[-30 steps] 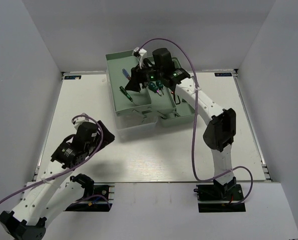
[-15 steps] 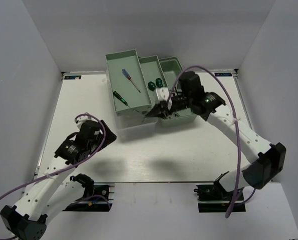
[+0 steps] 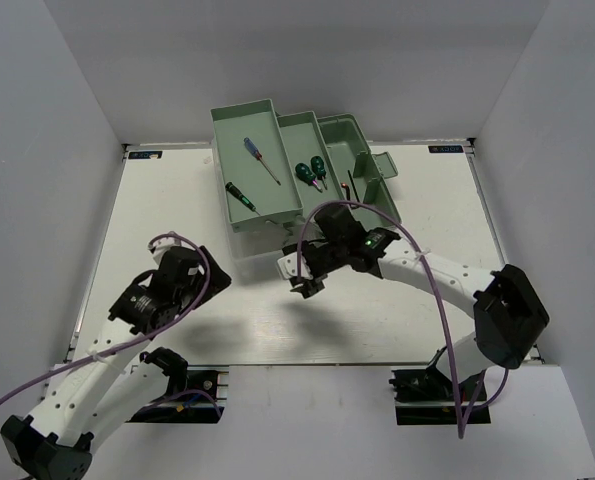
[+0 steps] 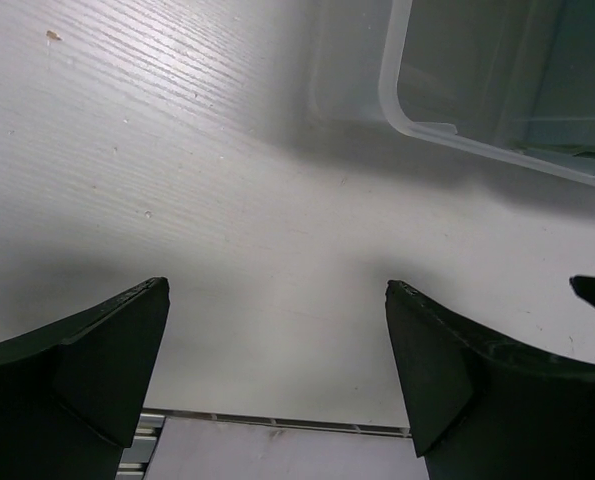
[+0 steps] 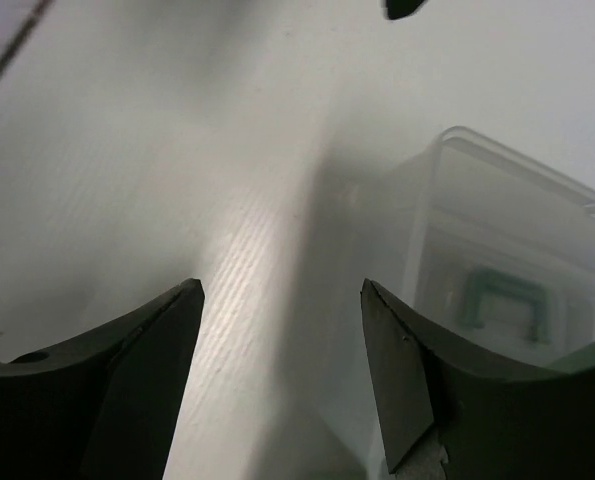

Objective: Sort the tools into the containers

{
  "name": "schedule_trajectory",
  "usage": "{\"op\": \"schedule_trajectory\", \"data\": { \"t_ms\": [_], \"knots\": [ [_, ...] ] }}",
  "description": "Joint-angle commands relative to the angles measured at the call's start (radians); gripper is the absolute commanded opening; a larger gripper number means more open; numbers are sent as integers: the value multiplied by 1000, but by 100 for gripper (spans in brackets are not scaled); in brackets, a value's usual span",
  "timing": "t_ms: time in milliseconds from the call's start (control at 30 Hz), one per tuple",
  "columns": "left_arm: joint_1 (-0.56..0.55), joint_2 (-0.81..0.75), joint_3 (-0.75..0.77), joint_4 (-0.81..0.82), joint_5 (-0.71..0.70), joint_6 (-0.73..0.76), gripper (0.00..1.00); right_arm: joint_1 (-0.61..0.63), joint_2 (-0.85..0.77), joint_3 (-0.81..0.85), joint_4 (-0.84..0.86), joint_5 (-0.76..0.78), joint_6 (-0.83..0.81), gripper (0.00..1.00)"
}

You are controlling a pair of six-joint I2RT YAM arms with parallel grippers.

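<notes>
- Mint toolbox [image 3: 339, 135], trays open; slim blue-red screwdriver [image 3: 261, 160] lies in its left tray [image 3: 269, 205].
- Left tool [image 4: 277, 330] gapes wide, empty.
- Right tool [image 5: 282, 330] wide, empty, before the toolbox.

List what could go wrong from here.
1. The open right gripper hangs close to the translucent lid; a careless swing could knock it and shift the toolbox.
2. Its purple cable loops close to the toolbox and might snag a tray.
3. The left gripper, also open, points toward the same lid, so the arms could collide.
</notes>
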Motion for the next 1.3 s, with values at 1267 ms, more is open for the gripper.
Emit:
{"op": "schedule_trajectory", "data": {
  "t_ms": [1267],
  "knots": [
    [2, -95, -75, -29, 34, -49, 100, 129, 328, 218, 267, 472, 106, 66]
  ]
}}
